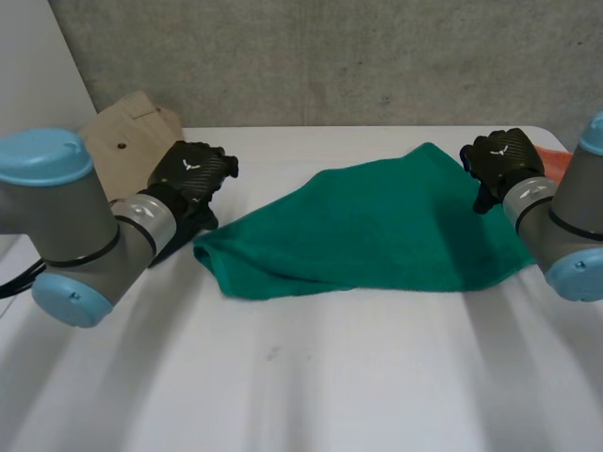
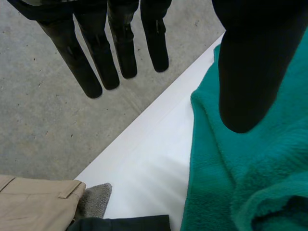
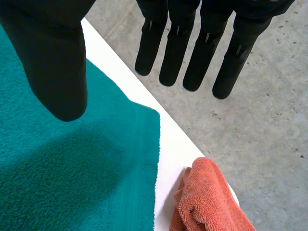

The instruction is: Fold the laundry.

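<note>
Well, the green towel [image 1: 358, 226] lies on the white table [image 1: 301, 377], right between the two hands. It is not flat. Its front edge is rolled over on itself, and the end nearest the left hand [image 1: 191, 174] is a soft, thick fold.

The left hand sits just beside that folded end of the towel. Its fingers [image 2: 96, 53] are straight and a little apart, and the thumb stands far from them, over the towel's edge. It holds nothing. I cannot tell if the thumb touches the towel.

The right hand [image 1: 504, 160] is at the other end of the towel, by the far corner. Its fingers [image 3: 192, 53] are straight too, side by side, with the thumb wide apart from them above the green cloth. This hand holds nothing either.

An orange cloth [image 3: 207, 202] lies bunched up just beside that same corner of the towel, at the table's edge.

On the other side of the towel, past the left hand, lie tan trousers [image 1: 127, 132]. A bit of grey cloth [image 2: 94, 199] and a dark cloth [image 2: 120, 224] lie next to them, and the dark one comes close to the towel's edge.
</note>
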